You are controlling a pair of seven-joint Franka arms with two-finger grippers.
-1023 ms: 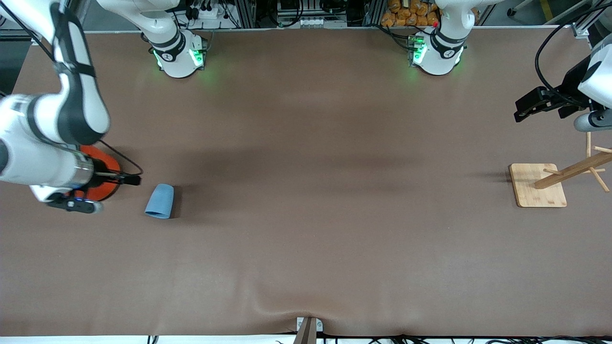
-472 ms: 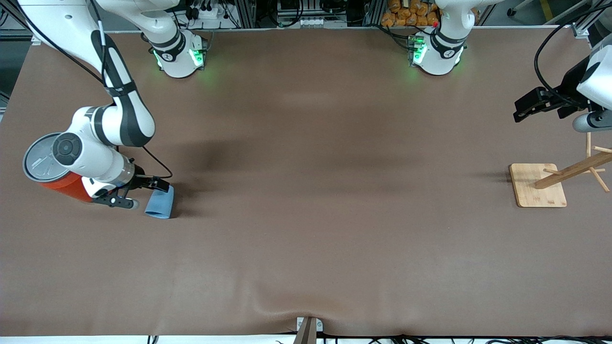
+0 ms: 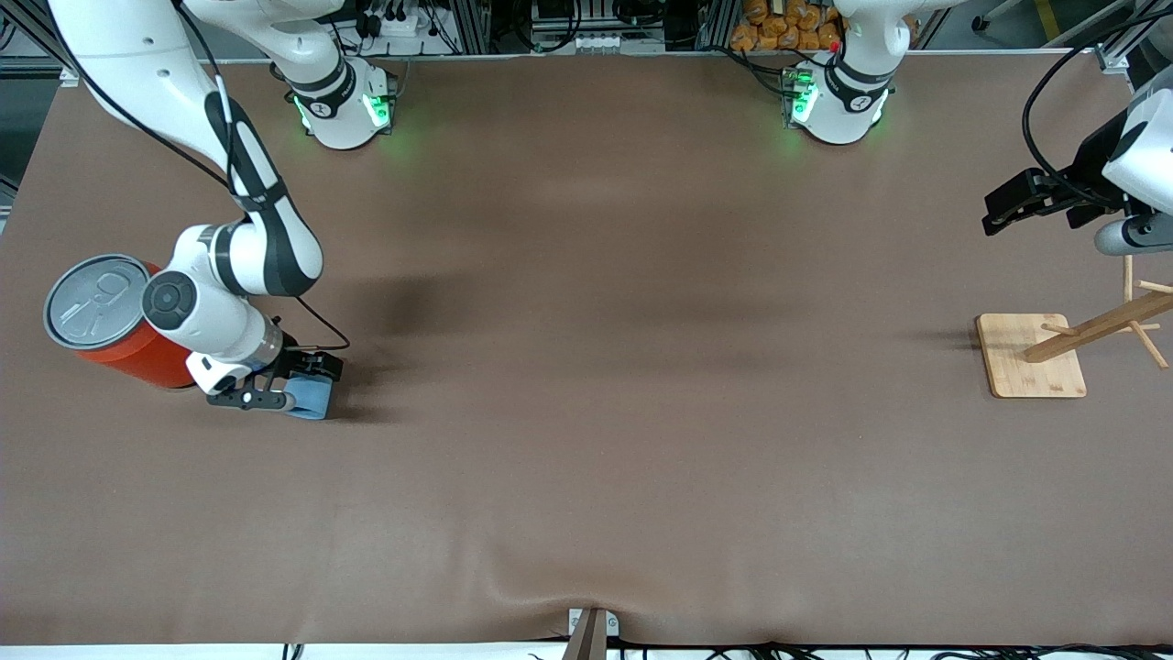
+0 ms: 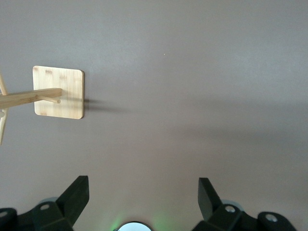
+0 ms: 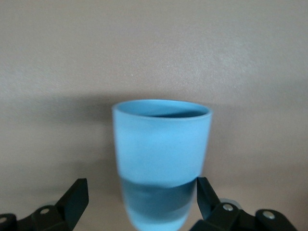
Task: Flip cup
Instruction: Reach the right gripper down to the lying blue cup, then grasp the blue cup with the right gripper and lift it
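My right end effector (image 3: 291, 383) is low at the cup (image 3: 312, 397), at the right arm's end of the worktop (image 3: 586, 477). Its fingers (image 5: 72, 199) are spread and stand on either side of the cup's narrow base end without pinching it; a gap shows on each side in the right wrist view. The cup (image 5: 161, 159) lies on its side on the worktop, light blue, its rim pointing away from my right wrist. Seen from the front, only the cup's rim end shows past my end effector, at about 4 o'clock from my right wrist.

The orange can (image 3: 115, 321) with a grey pull-tab lid stands just beside my right forearm, at about 9 o'clock from the cup and closer to the worktop's edge.

My left end effector (image 3: 1022, 200) waits in the air at the left arm's end of the worktop, fingers (image 4: 74, 195) spread and empty. The wooden rack (image 3: 1054, 353), a square base with a slanted pegged post, stands on the worktop at about 5 o'clock from it; the left wrist view shows the same rack (image 4: 58, 92).
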